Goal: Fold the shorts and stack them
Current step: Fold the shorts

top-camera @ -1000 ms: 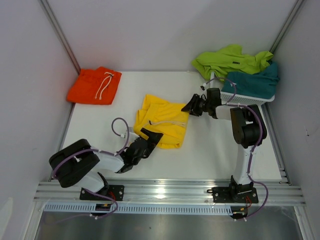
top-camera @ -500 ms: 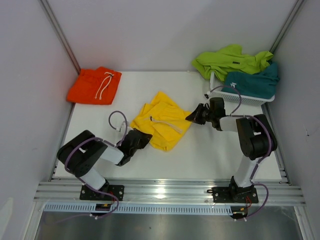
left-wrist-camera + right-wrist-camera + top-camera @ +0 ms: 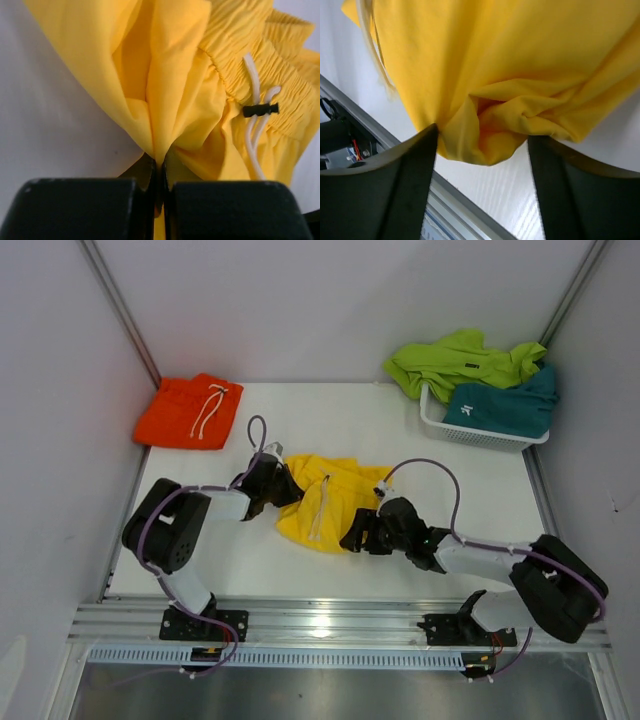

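While the yellow shorts (image 3: 325, 502) lay crumpled at the middle of the table (image 3: 450, 480), we logged both arms at them. The left gripper (image 3: 272, 483) sat at their left edge. In the wrist view its fingers (image 3: 80, 205) were clamped together on a pinched fold, with the white drawstring (image 3: 255, 115) just right of it. The right gripper (image 3: 360, 537) sat at the near-right hem, fingers (image 3: 405, 175) spread apart around bunched fabric. The orange shorts (image 3: 190, 410) lay far left. The lime green shorts (image 3: 455, 360) and teal shorts (image 3: 505, 405) lay heaped on the white basket (image 3: 480, 436).
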Action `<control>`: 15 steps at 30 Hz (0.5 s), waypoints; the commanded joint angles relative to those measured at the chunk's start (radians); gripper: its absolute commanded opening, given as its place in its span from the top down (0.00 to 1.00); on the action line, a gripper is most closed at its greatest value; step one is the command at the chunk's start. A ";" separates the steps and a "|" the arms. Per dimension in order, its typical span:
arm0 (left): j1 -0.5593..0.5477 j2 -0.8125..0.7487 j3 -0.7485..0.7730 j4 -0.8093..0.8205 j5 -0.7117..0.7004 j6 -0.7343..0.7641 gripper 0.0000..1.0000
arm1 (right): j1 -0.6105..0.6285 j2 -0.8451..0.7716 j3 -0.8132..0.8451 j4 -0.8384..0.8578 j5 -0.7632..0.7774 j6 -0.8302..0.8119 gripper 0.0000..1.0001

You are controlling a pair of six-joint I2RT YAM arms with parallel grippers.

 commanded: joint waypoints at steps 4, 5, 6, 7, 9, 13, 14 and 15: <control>0.045 0.106 0.092 -0.124 0.230 0.208 1.00 | -0.154 -0.218 0.024 -0.206 0.020 -0.081 0.15; 0.045 0.102 0.094 -0.130 0.224 0.213 1.00 | -0.179 -0.247 0.033 -0.265 0.003 -0.098 0.14; 0.045 0.089 0.092 -0.134 0.221 0.231 1.00 | -0.221 -0.255 0.048 -0.289 -0.031 -0.114 0.10; 0.045 0.080 0.094 -0.145 0.215 0.237 1.00 | -0.242 -0.259 0.056 -0.310 -0.040 -0.140 0.10; 0.047 0.059 0.095 -0.176 0.183 0.263 1.00 | -0.278 -0.256 0.058 -0.344 -0.072 -0.163 0.09; 0.047 0.049 0.109 -0.222 0.164 0.298 1.00 | -0.375 -0.235 0.050 -0.320 -0.145 -0.195 0.08; 0.047 0.048 0.112 -0.225 0.164 0.302 1.00 | -0.387 -0.208 0.059 -0.318 -0.167 -0.213 0.07; 0.047 0.048 0.115 -0.232 0.158 0.306 1.00 | -0.401 -0.188 0.068 -0.315 -0.177 -0.221 0.07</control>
